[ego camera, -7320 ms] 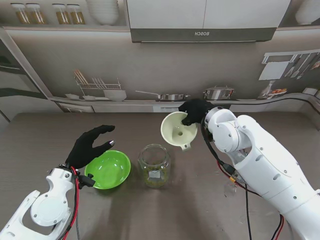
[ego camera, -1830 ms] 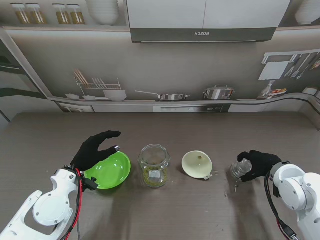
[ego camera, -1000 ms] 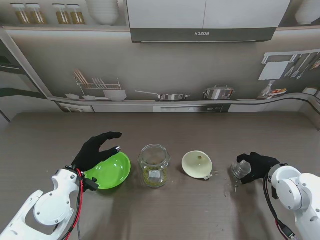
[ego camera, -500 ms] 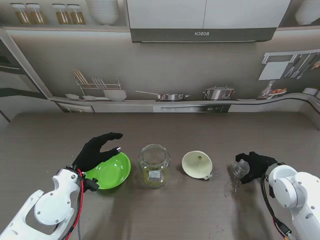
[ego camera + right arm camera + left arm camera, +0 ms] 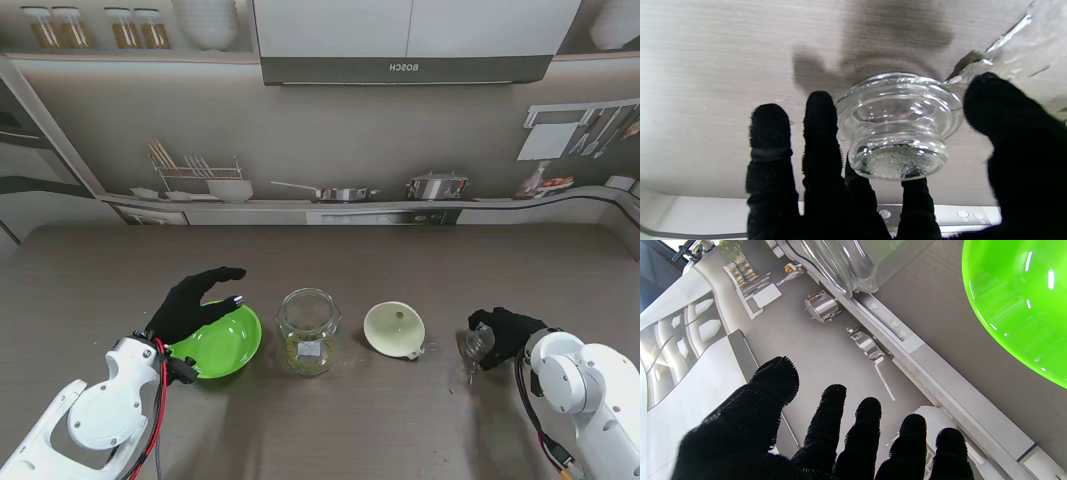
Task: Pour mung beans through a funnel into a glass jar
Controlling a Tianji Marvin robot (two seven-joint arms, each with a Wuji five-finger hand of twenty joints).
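Two gloved robot hands sit over a grey-brown table (image 5: 400, 420). Across the middle of the stand view, from left to right, stand a green bowl (image 5: 218, 340), a glass jar (image 5: 308, 331) and a cream funnel (image 5: 394, 329).

At lower left, the left hand (image 5: 190, 300) hovers beside the bowl's far rim, fingers spread and holding nothing. The bowl looks empty, and the jar shows a shallow layer of greenish beans at its bottom, so the pouring seems done. The funnel lies on the table just right of the jar, wide mouth up, apart from it.

At lower right, the right hand (image 5: 505, 332) reaches a small glass lid (image 5: 476, 345), probably the jar's, well clear of the jar. My guess is that it means to cap the jar.

The right wrist view shows what the stand view cannot: the lid (image 5: 898, 133) rests knob-side toward the camera, with fingers (image 5: 821, 133) on one side and the thumb on the other. Two fingertips seem tucked under the knob, but I cannot tell whether the grip is truly closed. A crumpled clear wrapper (image 5: 1017, 50) lies beside it.

The left wrist view shows the spread fingertips (image 5: 835, 413), the bowl's glossy green side (image 5: 1017, 306) and the jar's mouth and neck, all untouched.
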